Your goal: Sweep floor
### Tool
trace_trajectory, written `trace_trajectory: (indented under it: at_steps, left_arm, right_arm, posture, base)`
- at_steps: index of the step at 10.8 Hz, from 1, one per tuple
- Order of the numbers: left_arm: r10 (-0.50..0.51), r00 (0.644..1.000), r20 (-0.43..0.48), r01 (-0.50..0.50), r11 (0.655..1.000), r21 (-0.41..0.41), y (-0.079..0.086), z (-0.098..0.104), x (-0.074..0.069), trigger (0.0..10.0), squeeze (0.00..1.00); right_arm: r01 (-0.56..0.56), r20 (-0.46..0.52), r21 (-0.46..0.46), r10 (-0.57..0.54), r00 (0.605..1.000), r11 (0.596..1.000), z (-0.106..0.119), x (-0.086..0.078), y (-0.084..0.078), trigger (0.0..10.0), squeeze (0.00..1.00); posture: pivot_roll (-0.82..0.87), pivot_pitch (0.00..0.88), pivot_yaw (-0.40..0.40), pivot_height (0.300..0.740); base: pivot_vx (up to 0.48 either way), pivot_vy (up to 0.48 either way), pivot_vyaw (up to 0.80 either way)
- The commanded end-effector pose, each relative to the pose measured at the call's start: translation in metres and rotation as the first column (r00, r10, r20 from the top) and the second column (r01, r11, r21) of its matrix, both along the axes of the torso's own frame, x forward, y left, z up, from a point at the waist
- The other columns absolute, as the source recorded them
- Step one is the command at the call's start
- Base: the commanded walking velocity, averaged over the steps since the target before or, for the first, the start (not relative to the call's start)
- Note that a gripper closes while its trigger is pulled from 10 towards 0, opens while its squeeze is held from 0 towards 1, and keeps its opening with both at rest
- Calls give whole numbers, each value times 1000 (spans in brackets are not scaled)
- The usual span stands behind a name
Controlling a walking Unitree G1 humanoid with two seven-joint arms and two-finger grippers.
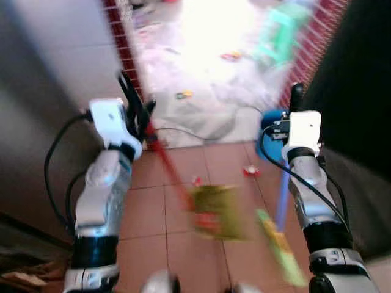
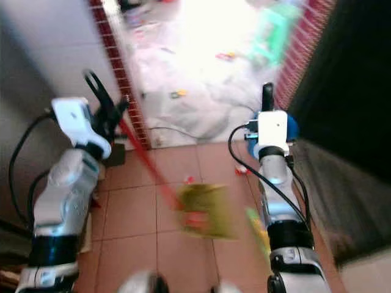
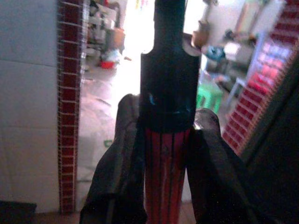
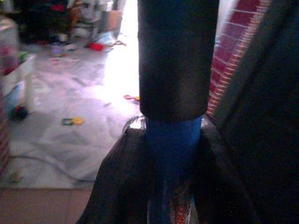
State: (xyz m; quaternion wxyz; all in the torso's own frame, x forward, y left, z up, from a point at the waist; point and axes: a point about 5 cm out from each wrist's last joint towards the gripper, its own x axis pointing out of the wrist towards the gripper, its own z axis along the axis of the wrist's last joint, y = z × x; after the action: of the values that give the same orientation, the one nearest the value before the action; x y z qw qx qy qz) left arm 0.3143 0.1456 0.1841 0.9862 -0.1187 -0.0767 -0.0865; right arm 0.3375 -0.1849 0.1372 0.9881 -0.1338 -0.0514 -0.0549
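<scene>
**Robot holds broom and dustpan at a doorway, litter ahead**

Nearest to the robot, on the red tile floor [image 1: 146, 213], the yellow dustpan [image 1: 217, 210] is low between the two arms, blurred. Its red handle [image 1: 168, 165] goes up to the left gripper [image 1: 139, 116], whose black fingers [image 3: 114, 177] are closed around it, as the left wrist view shows. On the other side, the right gripper [image 1: 295, 101] is closed around a blue handle [image 4: 173, 140]. This handle goes down to a green blurred part [image 1: 278, 244], the head of the broom.

A little further, small red scraps [image 1: 250, 171] lie on the tiles. Behind them a black cable [image 1: 183, 130] runs across the doorway, and a crumpled pale sheet [image 1: 201, 104] covers the ground outside, with small toys [image 1: 183, 94] and a green stool [image 1: 278, 36].

I think the sweeping has started, because some red litter is in the dustpan. The broom could catch the cable or the sheet edge and pull it. Also the brick door post [image 1: 125, 55] is close beside the left arm, so a wide stroke could hit it
</scene>
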Motion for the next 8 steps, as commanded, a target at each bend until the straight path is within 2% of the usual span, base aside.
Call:
trace_trajectory:
  at_steps: [1, 3, 6, 8]
  left_arm:
    - [40, 993, 111, -39, 999, -13, 4, 28, 2, 10000, 0]
    - [76, 984, 162, -65, 995, -70, 5, 48, 10, 10000, 0]
    - [101, 969, 226, -70, 987, -141, -1, 69, 10, 10000, 0]
    - [150, 955, 255, -102, 976, -194, 4, 83, 13, 10000, 0]
  right_arm:
    - [-47, 24, 10, 47, 999, 999, 7, 3, 10, 10000, 0]
    - [-34, -9, 4, 34, 999, 999, -1, 3, 7, 10000, 0]
    - [-68, -46, 12, 68, 997, 998, -8, 2, 14, 10000, 0]
    - [-80, -69, 18, 81, 994, 997, -13, 1, 16, 10000, 0]
  posture:
    - [-6, 25, 58, 740]
    - [-8, 25, 57, 740]
    - [-11, 28, 60, 740]
    - [-10, 29, 59, 740]
  base:
    - [435, 0, 0]
    - [465, 0, 0]
    - [480, 0, 0]
    - [480, 0, 0]
